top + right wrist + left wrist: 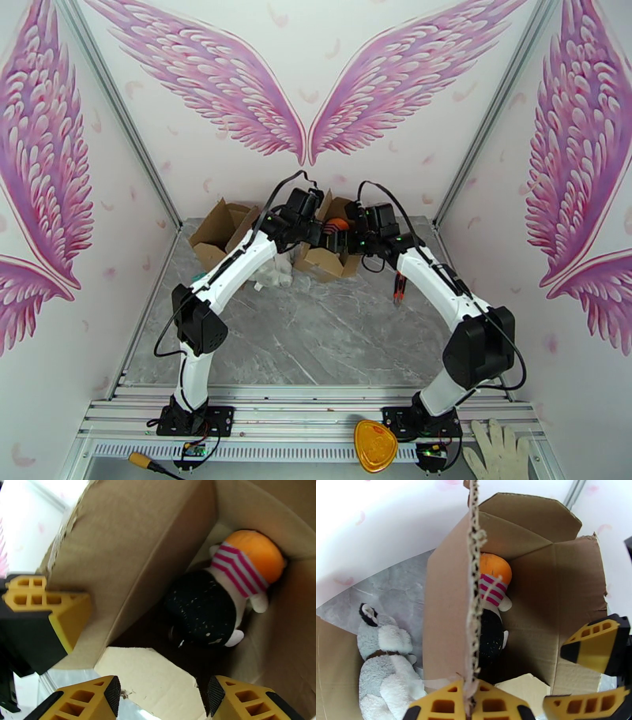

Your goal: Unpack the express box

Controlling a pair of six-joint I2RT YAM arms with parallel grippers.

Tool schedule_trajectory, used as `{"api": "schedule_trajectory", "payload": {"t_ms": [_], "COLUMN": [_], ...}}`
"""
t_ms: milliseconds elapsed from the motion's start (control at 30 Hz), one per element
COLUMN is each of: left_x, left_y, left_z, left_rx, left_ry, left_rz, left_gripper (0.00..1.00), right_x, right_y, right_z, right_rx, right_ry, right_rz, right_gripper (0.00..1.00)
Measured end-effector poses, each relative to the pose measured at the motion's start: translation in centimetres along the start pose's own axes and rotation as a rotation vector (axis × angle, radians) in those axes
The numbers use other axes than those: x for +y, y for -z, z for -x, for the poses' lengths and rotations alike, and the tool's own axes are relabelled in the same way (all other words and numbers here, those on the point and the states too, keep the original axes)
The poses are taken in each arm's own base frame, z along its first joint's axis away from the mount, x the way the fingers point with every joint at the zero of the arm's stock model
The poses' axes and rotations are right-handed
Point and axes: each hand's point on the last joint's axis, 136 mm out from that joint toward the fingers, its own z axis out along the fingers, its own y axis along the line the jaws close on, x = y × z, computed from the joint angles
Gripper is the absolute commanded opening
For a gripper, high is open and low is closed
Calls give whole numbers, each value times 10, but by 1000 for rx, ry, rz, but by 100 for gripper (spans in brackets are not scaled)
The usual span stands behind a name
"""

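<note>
My left hand [470, 703] is pinched tight on the top edge of the left wall of the brown cardboard express box [325, 260]. The box stands open at the far middle of the grey marble bench [316, 339]. My right hand [162, 695] hangs over the box mouth, fingers spread, holding nothing. Inside lies a plush toy with an orange head, pink-striped scarf and black body [205, 606]. A grey and white plush animal [381, 661] lies on the bench just left of the box.

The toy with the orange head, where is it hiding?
In the left wrist view the toy lies inside the open cardboard box, deep in a corner, with the grey plush dog outside on the table to its left.
</note>
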Motion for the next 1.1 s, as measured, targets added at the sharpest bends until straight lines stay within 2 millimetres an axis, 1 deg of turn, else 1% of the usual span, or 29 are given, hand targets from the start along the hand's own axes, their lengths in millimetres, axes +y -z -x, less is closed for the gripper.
{"api": "schedule_trajectory", "payload": {"t_ms": [267, 400, 567, 733, 800, 933, 1033, 1100], "left_x": [-8, -11, -9, 7, 10, 10, 16, 21], "left_y": [1, 1, 3, 3, 2, 2, 2, 2], "left_z": [-1, -1, 3, 6, 7, 7, 8, 10], "left_rx": [8, 7, -3, -5, -4, -4, -9, -17], "left_ry": [-42, -57, -37, 40, 58, 68, 80, 91], "left_rz": [-49, -69, -80, -67, -66, -63, -45, -28], "left_gripper": [0, 0, 0, 0, 0, 0, 0, 0], "right_x": [3, 4, 17, 27, 30, 40, 47, 52], "right_y": [-24, -29, -28, -29, -27, -17, -8, -3], "right_z": [-26, -31, -34, -32, -32, -28, -24, -25], "right_rx": [118, 148, 162, 127, 110, 77, 57, 52], "right_ry": [118, 160, 195, 232, 244, 266, 278, 281], "right_rz": [73, 97, 178, 248, 265, 294, 317, 339], "right_gripper": [73, 75, 73, 70, 69, 65, 64, 64]}}
